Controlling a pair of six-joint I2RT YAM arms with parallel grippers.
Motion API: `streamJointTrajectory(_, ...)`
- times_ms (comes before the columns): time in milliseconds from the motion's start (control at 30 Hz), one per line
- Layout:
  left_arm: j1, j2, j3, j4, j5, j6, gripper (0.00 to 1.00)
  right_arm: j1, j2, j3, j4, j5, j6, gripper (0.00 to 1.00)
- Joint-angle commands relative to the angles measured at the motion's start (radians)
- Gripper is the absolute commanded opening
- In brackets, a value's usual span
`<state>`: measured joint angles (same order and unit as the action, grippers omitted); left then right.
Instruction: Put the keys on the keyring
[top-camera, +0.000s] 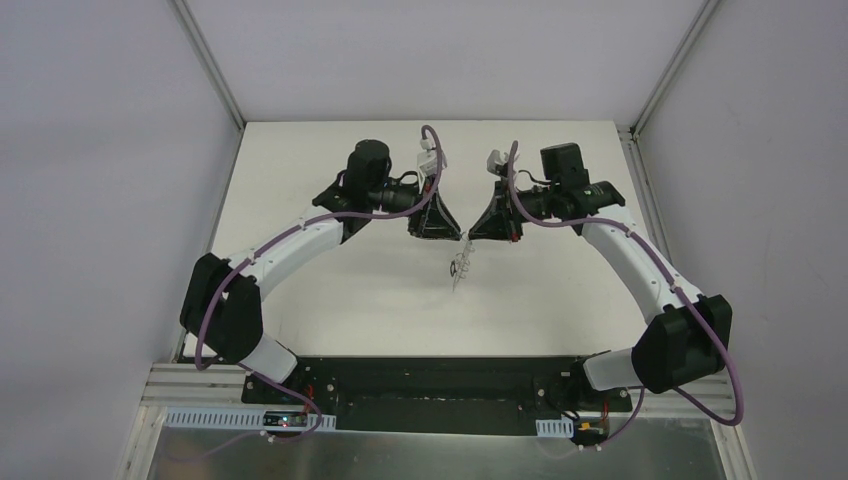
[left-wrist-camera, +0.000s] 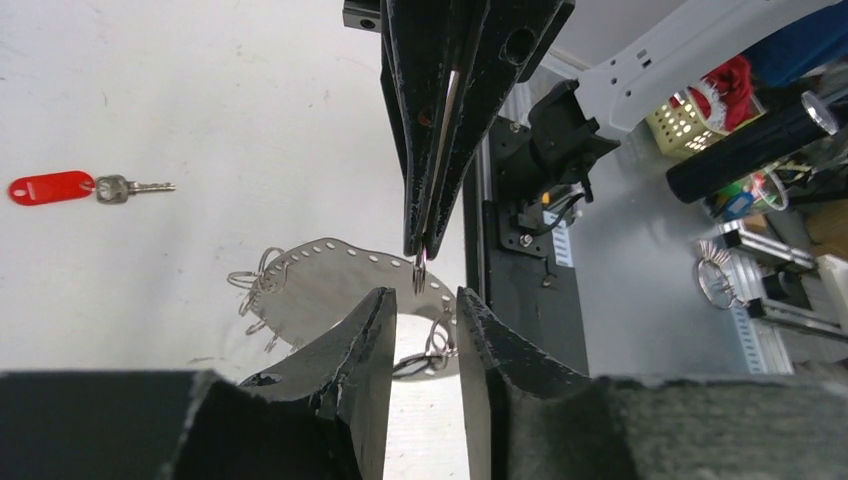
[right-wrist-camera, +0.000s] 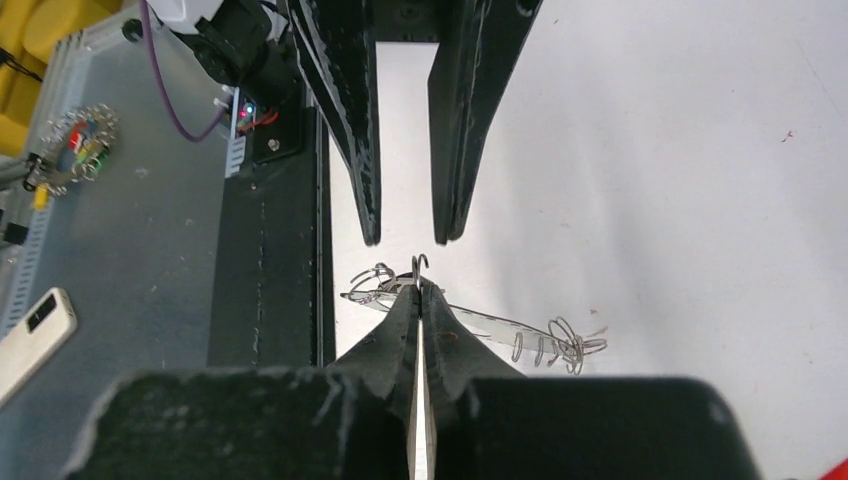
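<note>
Your right gripper (right-wrist-camera: 420, 289) is closed tight. Its two fingers are pressed together on one small wire loop (right-wrist-camera: 420, 264) of the keyring (left-wrist-camera: 322, 278), and the top of this loop stands out just past the fingertips.

Your left gripper (left-wrist-camera: 424, 298) faces it from the left side. Its jaws are apart and there is nothing between them. The pinched loop is right in front of the gap, close to both fingertips, but I do not see it touching them.

The two grippers meet tip to tip over the middle of the table (left-wrist-camera: 200, 100). In the top view the keyring is just on the near side of the tips. Its grey band has a row of small holes along the edge, and more wire loops are gathered at each end. The band is tilted, and I cannot tell if its lower part rests on the table or is lifted.

The red key (left-wrist-camera: 50, 187), a red tag joined to a small silver key, lies flat on the table. In the left wrist view it is well apart from the keyring, and no gripper is near it. I do not find the second key in any view.
</note>
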<state>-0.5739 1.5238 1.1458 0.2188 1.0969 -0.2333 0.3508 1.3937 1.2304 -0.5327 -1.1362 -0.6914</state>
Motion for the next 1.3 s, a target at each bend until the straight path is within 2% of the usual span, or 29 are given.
streamJointTrajectory(0,0.017,-0.034,0.091,-0.248,0.03,0.25,0.33,0.002,-0.01,0.069,-0.116,-0.007,-0.2,0.0)
streamJointTrajectory(133,0.042,-0.041,0.162,-0.493,-0.043,0.412,0.45,0.002,-0.017,0.076,-0.222,-0.013,-0.34,0.0)
streamJointTrajectory(267,0.045,-0.021,0.225,-0.609,-0.182,0.434,0.56,0.001,-0.038,0.065,-0.305,0.015,-0.459,0.0)
streamJointTrajectory(500,0.045,0.059,0.298,-0.639,-0.385,0.323,0.67,-0.024,-0.046,0.066,-0.424,0.019,-0.506,0.0)
streamJointTrajectory(600,0.042,0.157,0.412,-0.735,-0.447,0.264,0.68,-0.049,-0.038,0.07,-0.454,0.027,-0.471,0.0)
streamJointTrajectory(733,0.034,0.304,0.566,-0.828,-0.458,0.168,0.66,-0.094,-0.043,0.069,-0.469,0.05,-0.39,0.0)
streamJointTrajectory(967,-0.029,0.485,0.668,-0.714,-0.473,-0.028,0.64,-0.247,-0.098,0.052,-0.482,0.106,-0.272,0.0)
streamJointTrajectory(1133,-0.077,0.604,0.741,-0.533,-0.482,-0.164,0.62,-0.371,-0.151,0.047,-0.551,0.136,-0.273,0.0)
streamJointTrajectory(1267,-0.093,0.749,0.878,-0.469,-0.476,-0.313,0.58,-0.454,-0.185,0.057,-0.622,0.155,-0.292,0.0)
